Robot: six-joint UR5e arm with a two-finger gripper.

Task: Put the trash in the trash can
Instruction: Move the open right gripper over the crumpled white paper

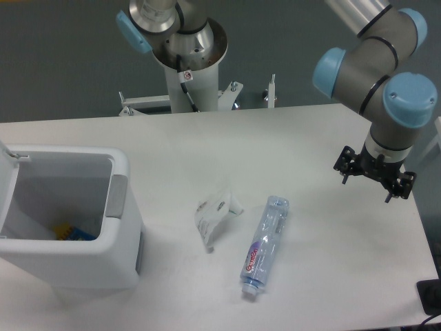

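Two pieces of trash lie on the white table. A crumpled clear-and-white wrapper (216, 213) sits near the middle. Just right of it lies a clear plastic bottle (264, 244) with a blue-pink label, its white cap pointing toward the front edge. The trash can (117, 214), a white bin with a grey side panel, stands at the left with its lid open; something blue and yellow rests inside. My gripper (375, 176) hangs above the table's right side, well apart from both pieces. It holds nothing, and its fingers stand open.
The robot's base column (186, 65) stands at the table's back edge, with small brackets beside it. A dark object (431, 296) sits at the front right corner. The table's right edge runs close under the arm.
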